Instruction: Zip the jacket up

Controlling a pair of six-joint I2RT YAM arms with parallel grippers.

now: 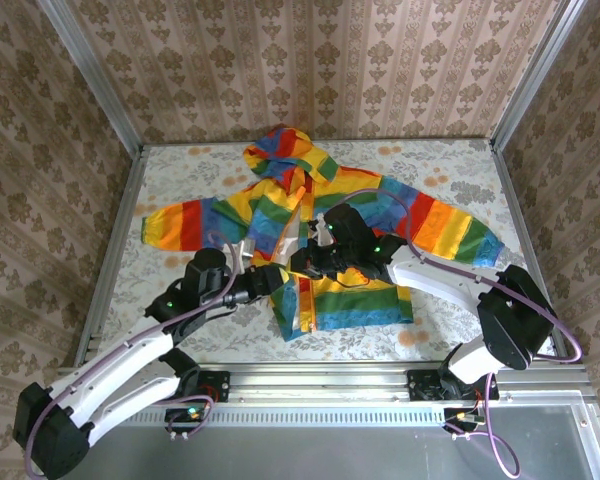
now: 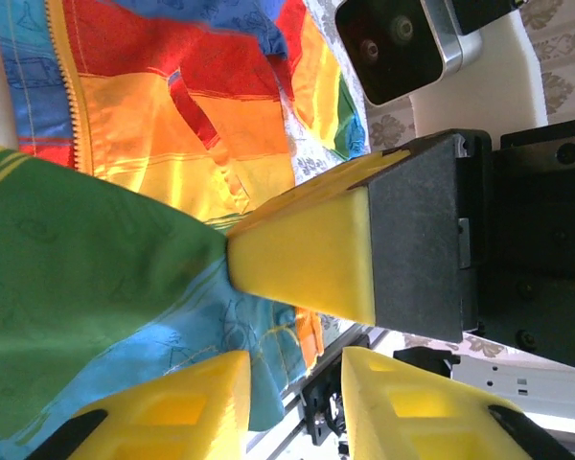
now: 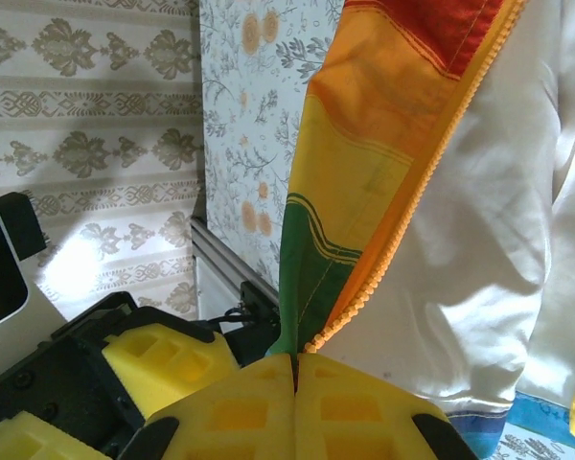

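Observation:
The rainbow-striped jacket (image 1: 352, 300) lies on the table, hood (image 1: 280, 150) at the back, sleeves spread, front unzipped. My right gripper (image 1: 302, 262) is shut on the lower front edge. In its wrist view the pads (image 3: 364, 402) meet on green fabric at the bottom of the orange zipper teeth (image 3: 412, 220), beside the cream lining (image 3: 489, 240). My left gripper (image 1: 276, 280) is right next to it and open (image 2: 295, 407). The blue hem and an orange zipper end (image 2: 310, 335) hang just beyond its gap. The right gripper's finger (image 2: 302, 259) pinches the green stripe (image 2: 86, 287) above them.
A floral cloth covers the table (image 1: 180, 320). A metal rail (image 1: 310, 378) runs along the near edge, just past the jacket's hem. Patterned walls and aluminium posts (image 1: 90, 70) close in the back and sides. Both arms crowd the jacket's lower middle.

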